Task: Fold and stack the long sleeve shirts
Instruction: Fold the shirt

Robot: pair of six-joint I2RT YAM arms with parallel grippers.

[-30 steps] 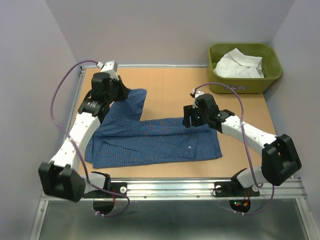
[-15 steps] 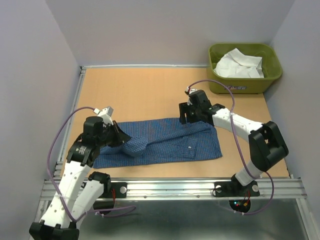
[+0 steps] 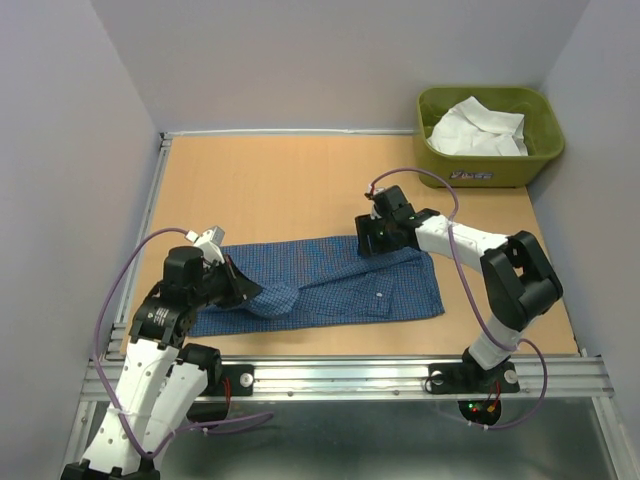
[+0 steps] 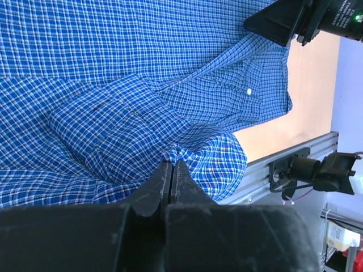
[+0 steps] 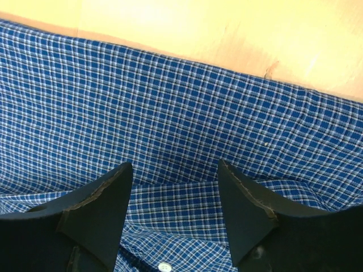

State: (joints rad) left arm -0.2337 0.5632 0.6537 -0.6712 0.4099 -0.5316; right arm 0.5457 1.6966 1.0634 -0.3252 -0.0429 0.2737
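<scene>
The blue checked long sleeve shirt lies flat across the near half of the table. Its left part is doubled over into a raised fold. My left gripper is shut on that fold, and in the left wrist view the cloth bunches at the closed tips of the left gripper. My right gripper stands open low over the shirt's far edge, and in its own view the right gripper has only flat cloth between its fingers. The white long sleeve shirt lies crumpled in the tub.
The olive-green tub stands at the far right corner. Bare tan tabletop stretches behind the blue shirt. A metal rail runs along the near edge, and grey walls close in the left, the right and the back.
My left arm has swung from the far left toward the near edge, dragging the sleeve down over the shirt's body. My right gripper has shifted slightly left along the shirt's far edge.
</scene>
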